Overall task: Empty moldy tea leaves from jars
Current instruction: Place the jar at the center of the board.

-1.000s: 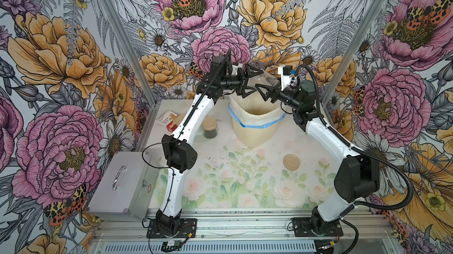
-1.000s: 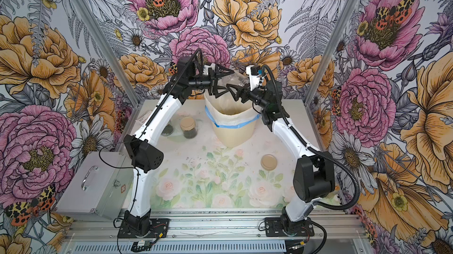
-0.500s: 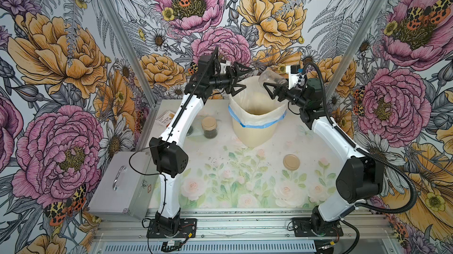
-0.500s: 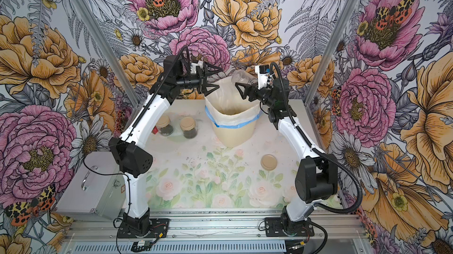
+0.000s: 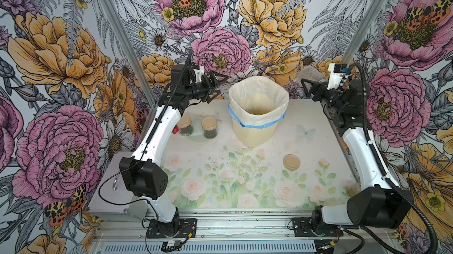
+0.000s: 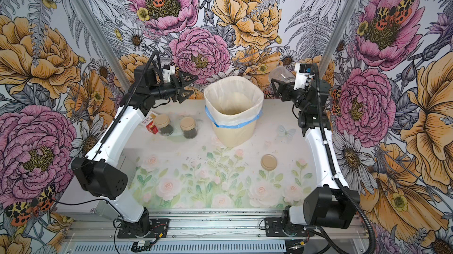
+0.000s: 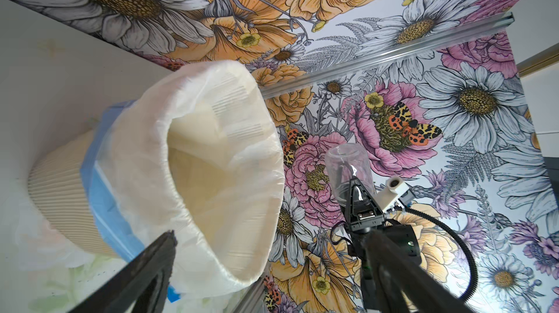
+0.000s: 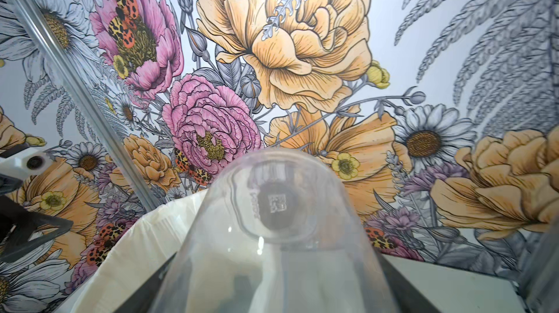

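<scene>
In a top view the right gripper (image 5: pixel 309 86) is clamping an empty jar (image 5: pixel 310 75) just beside the bin (image 5: pixel 255 135), not over its mouth. Two lidded jars (image 5: pixel 209 127) with dark tea leaves (image 5: pixel 210 134) are standing nearer the left gripper (image 5: pixel 215 86). In the left wrist view that gripper's jaws are standing apart, empty. In the right wrist view the empty jar (image 8: pixel 281 205) is looking clear, its base pointing away.
</scene>
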